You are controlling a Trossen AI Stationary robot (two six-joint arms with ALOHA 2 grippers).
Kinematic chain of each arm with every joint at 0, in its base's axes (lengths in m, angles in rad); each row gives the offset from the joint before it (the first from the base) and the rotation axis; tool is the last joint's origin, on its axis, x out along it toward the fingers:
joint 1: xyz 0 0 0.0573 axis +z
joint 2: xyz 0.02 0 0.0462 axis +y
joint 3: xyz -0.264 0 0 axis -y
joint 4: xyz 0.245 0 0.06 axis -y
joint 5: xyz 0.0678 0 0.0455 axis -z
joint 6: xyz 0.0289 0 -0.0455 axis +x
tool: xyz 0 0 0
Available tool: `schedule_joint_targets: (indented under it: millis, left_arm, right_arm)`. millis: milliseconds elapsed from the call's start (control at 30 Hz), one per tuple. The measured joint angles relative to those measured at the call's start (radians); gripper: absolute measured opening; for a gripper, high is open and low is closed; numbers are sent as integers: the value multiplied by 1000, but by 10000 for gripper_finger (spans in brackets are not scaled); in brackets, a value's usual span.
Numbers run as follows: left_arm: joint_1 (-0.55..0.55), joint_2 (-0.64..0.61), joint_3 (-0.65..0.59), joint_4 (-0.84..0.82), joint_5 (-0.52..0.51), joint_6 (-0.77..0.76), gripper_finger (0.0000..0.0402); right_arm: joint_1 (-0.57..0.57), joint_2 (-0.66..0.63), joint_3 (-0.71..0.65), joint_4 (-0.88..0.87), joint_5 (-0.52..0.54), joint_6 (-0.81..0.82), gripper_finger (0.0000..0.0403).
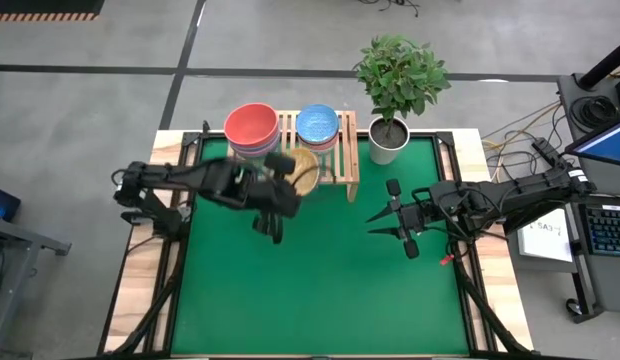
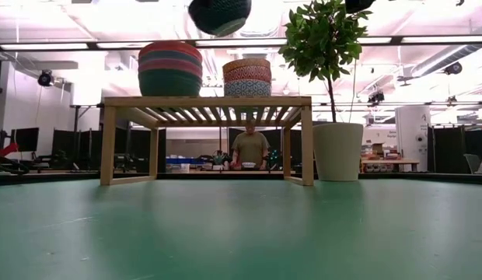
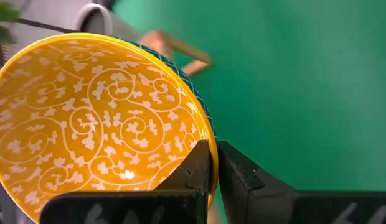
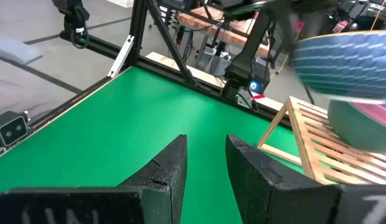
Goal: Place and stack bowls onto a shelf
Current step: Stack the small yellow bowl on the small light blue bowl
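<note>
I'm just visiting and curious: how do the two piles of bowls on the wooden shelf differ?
The left stack is wider and taller, with plain bowls and a red one on top; the right stack is narrower and lower, with patterned bowls and a light blue one on top. Both sit upright, side by side, on the shelf.

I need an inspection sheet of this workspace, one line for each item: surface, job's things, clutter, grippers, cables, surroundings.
Surface: green table mat, bare in front.
Job's things: shelf at the back; big-bowl stack with a red bowl on top; small-bowl stack with a light blue bowl on top; yellow bowl held in the air.
Clutter: potted plant beside the shelf.
Grippers: left gripper shut on the yellow bowl's rim, near the shelf; right gripper open, empty, over the mat.
Cables: bundle off the table's right side.
Surroundings: person far behind the shelf.
</note>
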Motion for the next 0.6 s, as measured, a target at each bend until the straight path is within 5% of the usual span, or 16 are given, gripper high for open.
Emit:
schedule_joint_targets:
  millis: [367,600]
  left_arm:
    - [220,0,80,176,3,266,2]
    - [358,12,69,284,133,297,2]
  right_arm:
    - [0,0,0,-8,53,-4,100]
    - [0,0,0,-16,53,-3,100]
